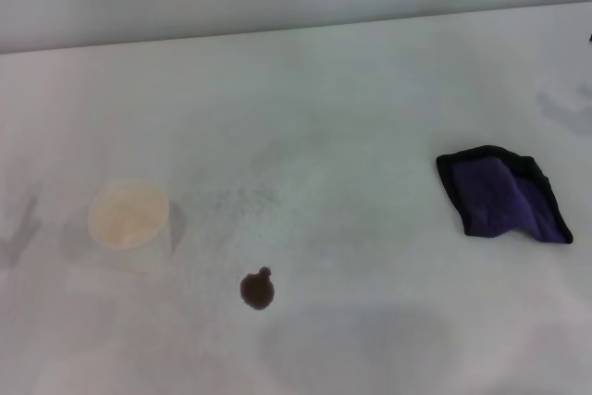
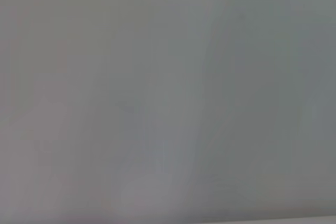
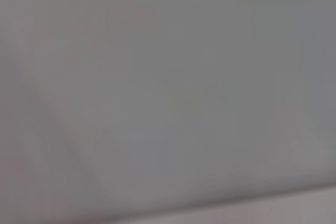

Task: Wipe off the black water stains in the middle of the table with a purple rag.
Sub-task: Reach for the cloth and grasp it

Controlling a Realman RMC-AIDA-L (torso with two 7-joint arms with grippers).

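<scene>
I see the stain point(image 1: 257, 290) on the table point(image 1: 351, 99) near its front, the cup point(image 1: 129, 214) to its left. The rag point(image 1: 504, 195) lies crumpled well right of it, untouched. Neither gripper shows, so I cannot tell their grip.

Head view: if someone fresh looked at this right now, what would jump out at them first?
Most likely the purple rag, lying crumpled on the robot's right side of the white table, untouched. Next, the small black water stain near the front middle, and a white paper cup standing to its left. No gripper shows in the head view, and both wrist views show only a blank grey surface.
</scene>
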